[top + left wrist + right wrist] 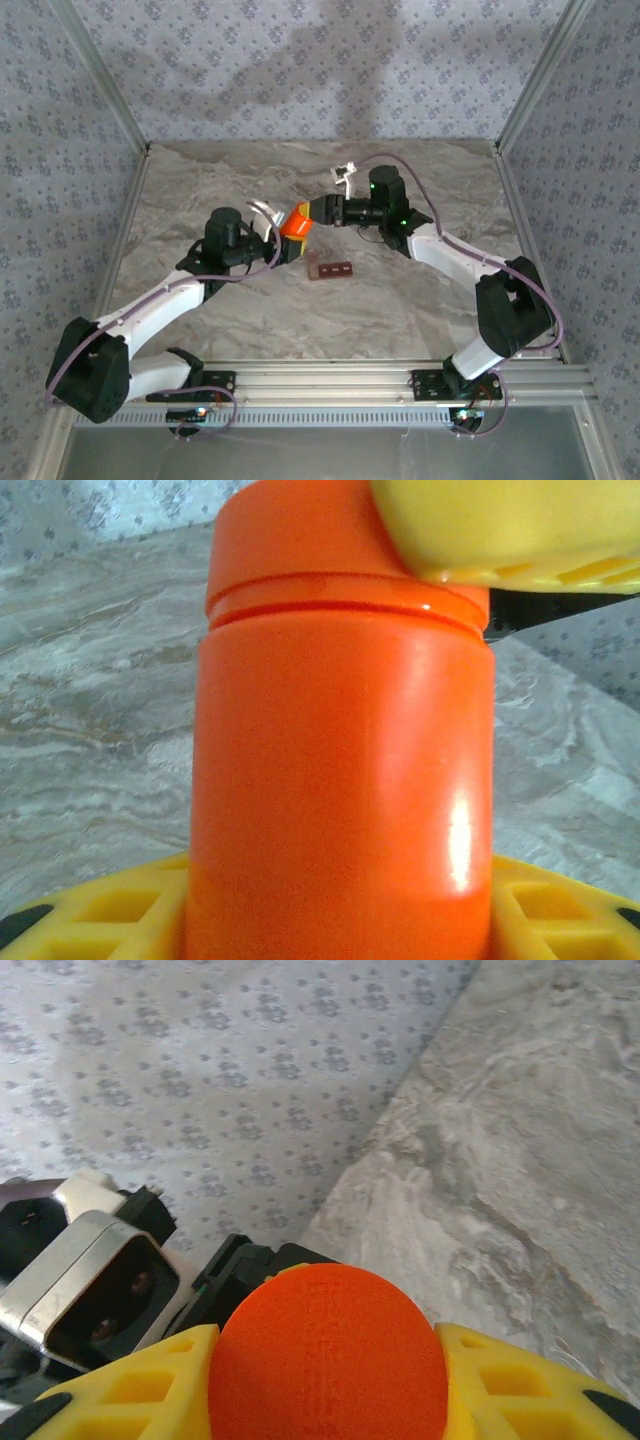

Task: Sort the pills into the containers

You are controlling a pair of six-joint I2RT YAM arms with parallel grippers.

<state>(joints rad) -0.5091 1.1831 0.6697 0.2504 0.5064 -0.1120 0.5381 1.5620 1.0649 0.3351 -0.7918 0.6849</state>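
Orange bottle (294,224), containers (330,269) central, well off edges.

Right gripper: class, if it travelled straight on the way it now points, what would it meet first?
The orange bottle: the right gripper is closed on its cap. Straight beyond that lies the left gripper, holding the bottle's body, though depth there is hard to judge.

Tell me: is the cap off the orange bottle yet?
No, the cap sits closed on the orange bottle, with the right fingers clamped on it.
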